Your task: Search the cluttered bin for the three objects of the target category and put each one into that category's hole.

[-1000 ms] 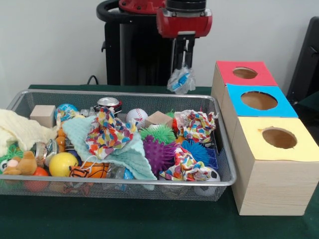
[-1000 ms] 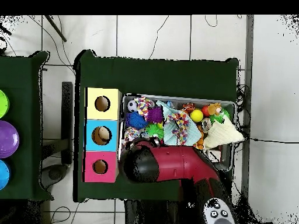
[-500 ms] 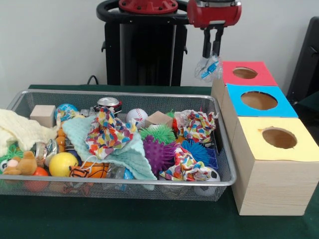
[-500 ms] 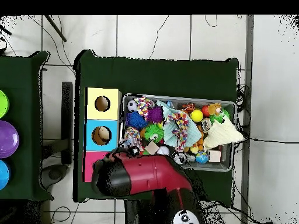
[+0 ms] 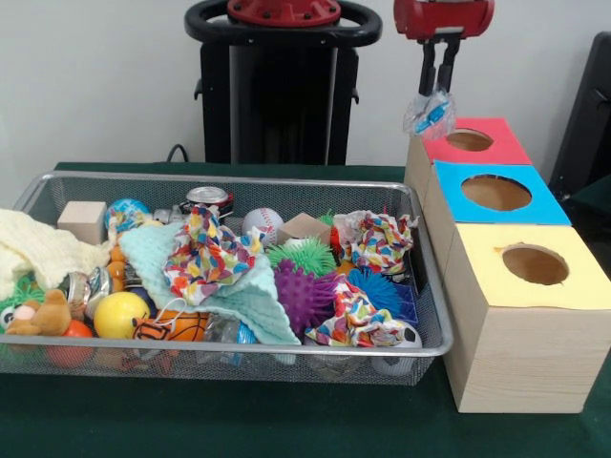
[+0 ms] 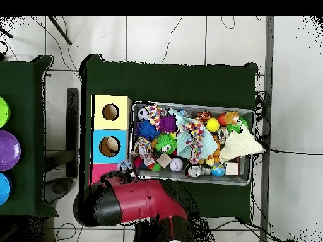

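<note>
Green surface (image 5: 239,425) carrying wire bin (image 5: 425,348) beside three wooden boxes. Pincer (image 5: 434,91) pinching crumpled clear plastic wrapper (image 5: 430,114), suspended just beside red-topped box (image 5: 470,140), near its hole.

A dark green cloth is covering the surface (image 5: 239,420), with a plain white wall (image 5: 95,86) standing behind it. A yellow ball (image 5: 120,313), a baseball (image 5: 262,224), a purple spiky ball (image 5: 304,294), a wooden block (image 5: 82,220) and a cream knitted cloth (image 5: 38,250) are lying among the clutter. From above, a tiled floor (image 6: 164,38) is showing with thin cables (image 6: 63,31) trailing across it. A second green surface (image 6: 25,126) is carrying a purple disc (image 6: 7,150) between a green one (image 6: 3,111) and a blue one (image 6: 2,188).
</note>
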